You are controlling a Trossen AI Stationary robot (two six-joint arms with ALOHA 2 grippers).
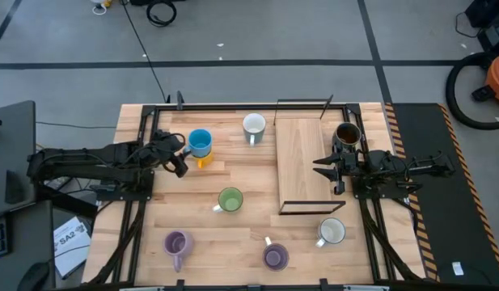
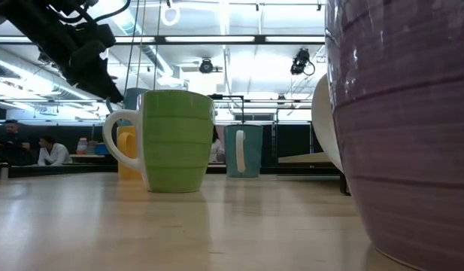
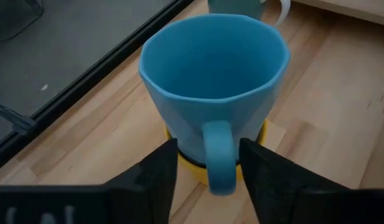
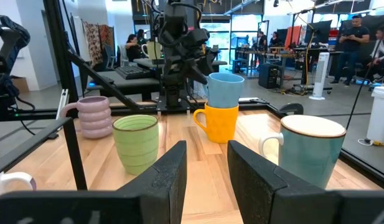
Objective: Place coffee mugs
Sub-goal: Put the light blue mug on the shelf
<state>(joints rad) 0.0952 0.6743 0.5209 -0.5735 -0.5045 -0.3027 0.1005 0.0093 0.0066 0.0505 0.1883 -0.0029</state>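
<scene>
Left hand (image 3: 207,163): fingers open astride handle of blue mug (image 3: 214,87), stacked on yellow mug (image 1: 204,160), tabletop (image 1: 233,174) left-rear | Right hand (image 1: 323,167): open, empty, right edge.

My bench is a pale wooden table (image 1: 233,234) of jointed planks. On its right part lies a lighter wooden board (image 1: 302,166) inside a thin black wire frame (image 1: 302,102). A black mat with striped edges (image 1: 439,202) flanks the right side. Beyond the far edge a black cable (image 1: 144,48) trails over grey floor (image 1: 273,32). People (image 4: 366,37) stand in the room behind.
</scene>
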